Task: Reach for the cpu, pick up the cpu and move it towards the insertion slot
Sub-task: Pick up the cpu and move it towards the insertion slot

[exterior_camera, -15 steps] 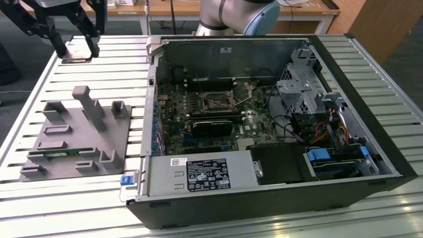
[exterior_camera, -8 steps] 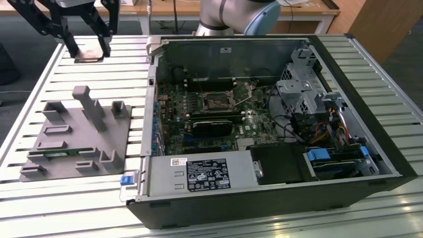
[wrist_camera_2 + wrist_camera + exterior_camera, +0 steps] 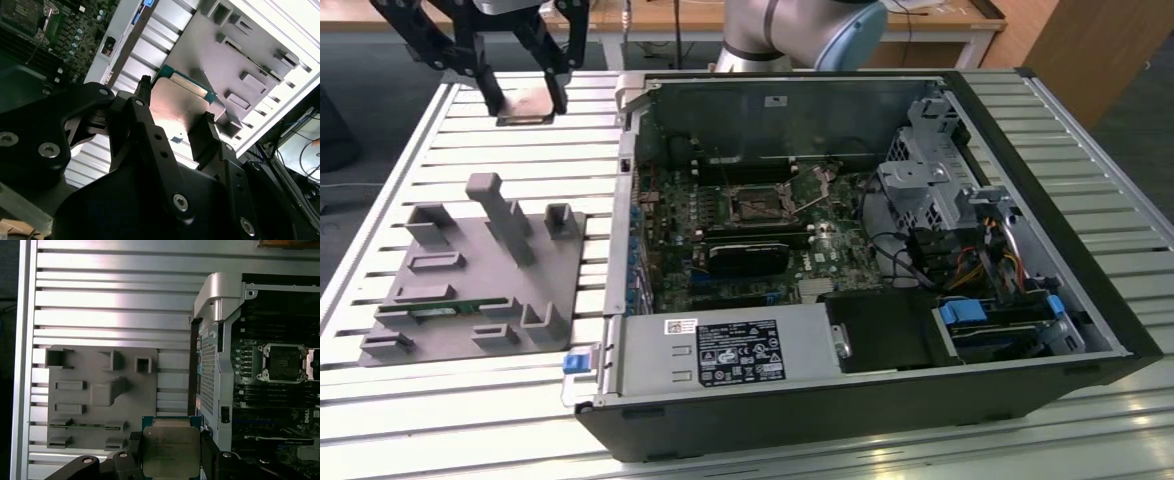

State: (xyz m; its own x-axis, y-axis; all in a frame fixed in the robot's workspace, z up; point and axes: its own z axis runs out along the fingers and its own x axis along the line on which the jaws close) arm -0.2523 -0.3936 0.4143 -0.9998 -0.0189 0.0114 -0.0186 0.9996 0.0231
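Lab: slatted aluminium bench (image 3: 1067,150)

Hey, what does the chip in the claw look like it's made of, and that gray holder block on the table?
The cpu, held in the claw, looks like matt silver metal on top, softly reflecting light, on a green board rim. The gray holder block looks like matte plastic, possibly printed: uniform dull gray, no shine.
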